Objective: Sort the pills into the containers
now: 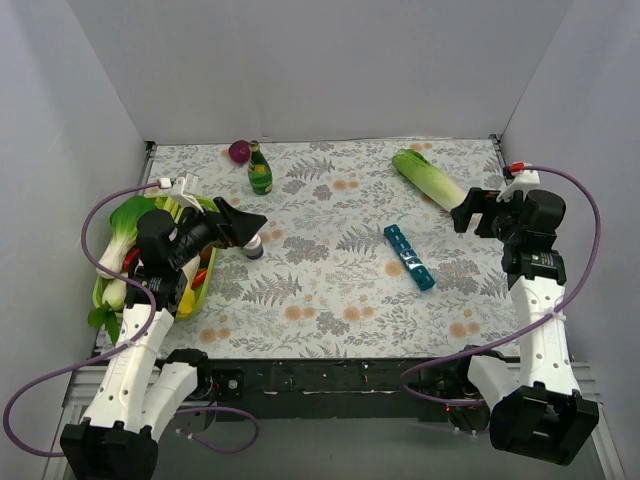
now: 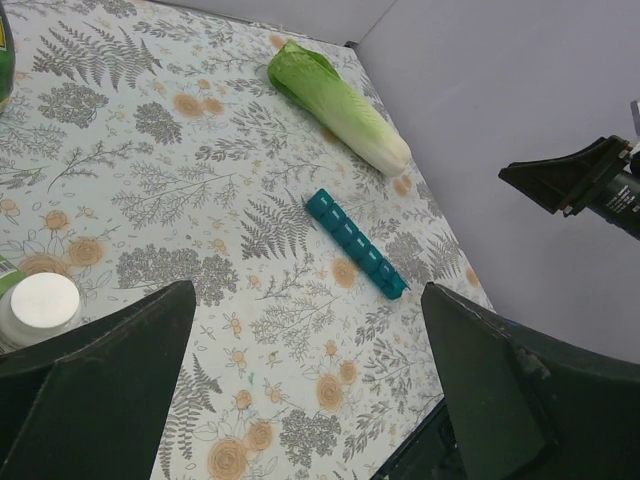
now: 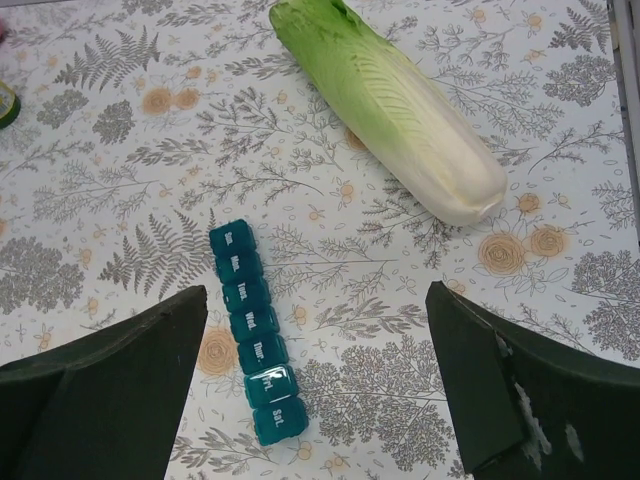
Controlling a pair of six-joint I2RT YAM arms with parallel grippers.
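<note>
Top view: pill box [image 1: 409,257] flat on counter [image 1: 320,300], 3 o'clock of centre, lids shut, probably within right arm's reach. Left hand [image 1: 245,222] wide, empty, near white-capped jar [image 1: 253,246] at 9 o'clock, the likely pill source. Right hand [image 1: 475,212] wide, empty, 2 o'clock of box.

Left wrist: jar [image 2: 40,305] at 8 o'clock beside own finger; box [image 2: 356,244] centre, well apart.

Right wrist: box [image 3: 257,332] at 7 o'clock, day labels visible; napa cabbage [image 3: 390,105] at 1 o'clock, apart.

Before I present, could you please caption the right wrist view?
Open right gripper over teal pill box, with cabbage beside it.
</note>
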